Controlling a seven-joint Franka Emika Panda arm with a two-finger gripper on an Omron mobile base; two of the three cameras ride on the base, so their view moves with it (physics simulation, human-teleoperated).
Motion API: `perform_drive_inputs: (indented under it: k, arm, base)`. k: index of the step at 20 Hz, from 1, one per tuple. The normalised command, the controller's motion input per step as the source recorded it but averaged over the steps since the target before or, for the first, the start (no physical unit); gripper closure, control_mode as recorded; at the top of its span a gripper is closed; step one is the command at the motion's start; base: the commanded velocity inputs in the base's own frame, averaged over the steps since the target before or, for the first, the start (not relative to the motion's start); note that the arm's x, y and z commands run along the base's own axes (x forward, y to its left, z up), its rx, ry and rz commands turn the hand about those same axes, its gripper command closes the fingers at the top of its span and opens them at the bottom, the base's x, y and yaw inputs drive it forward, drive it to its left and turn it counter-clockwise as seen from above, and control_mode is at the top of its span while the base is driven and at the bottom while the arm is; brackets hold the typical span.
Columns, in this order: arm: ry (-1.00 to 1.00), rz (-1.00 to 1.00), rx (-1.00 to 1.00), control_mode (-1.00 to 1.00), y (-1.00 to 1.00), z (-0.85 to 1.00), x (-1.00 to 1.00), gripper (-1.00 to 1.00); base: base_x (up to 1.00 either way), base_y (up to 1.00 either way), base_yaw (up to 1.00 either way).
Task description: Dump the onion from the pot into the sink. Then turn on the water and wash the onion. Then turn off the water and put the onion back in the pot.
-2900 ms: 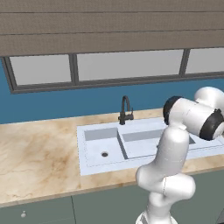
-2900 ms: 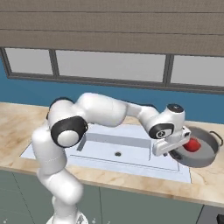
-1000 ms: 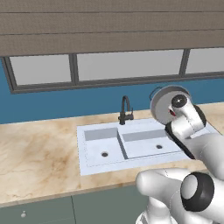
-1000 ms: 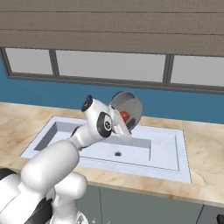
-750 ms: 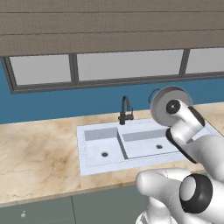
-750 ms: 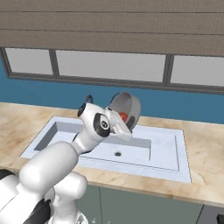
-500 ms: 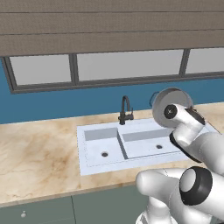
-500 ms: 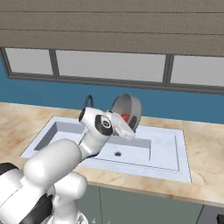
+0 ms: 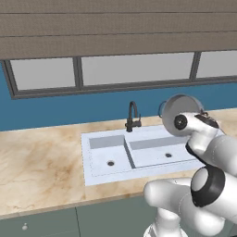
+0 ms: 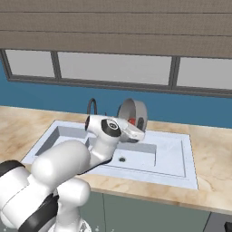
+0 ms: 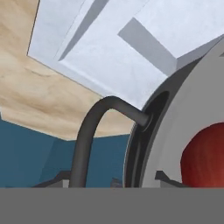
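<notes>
A beige marble counter (image 9: pixel 41 171) runs below a blue wall and a row of windows (image 9: pixel 134 68). Set into the counter is the white sink (image 9: pixel 99 159), with a small left basin, a larger right basin and a dark faucet (image 9: pixel 133 116) behind the divider. Above the right basin, the gripper (image 10: pixel 138 134) is clenched on the rim of the pot (image 10: pixel 131 114), which is held tipped on its side, mouth facing the front of the counter. The onion (image 11: pixel 204 154) lies inside the tilted pot, against its wall. The pot's dark loop handle (image 11: pixel 94 133) projects from its side.
</notes>
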Motion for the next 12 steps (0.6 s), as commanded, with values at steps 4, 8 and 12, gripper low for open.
perform_drive_inputs:
  k: [4, 8, 12]
  arm:
    - [0.0, 0.02, -0.14, -1.0, -0.1, 0.2, 0.0, 1.0]
    - [0.0, 0.0, -0.16, -1.0, -0.08, 0.08, 0.06, 1.0]
    - [0.01, 0.0, -0.14, -1.0, 0.0, 0.0, 0.01, 1.0]
  base:
    - [0.0, 0.0, 0.0]
    - [0.0, 0.0, 0.0]
    - [0.0, 0.0, 0.0]
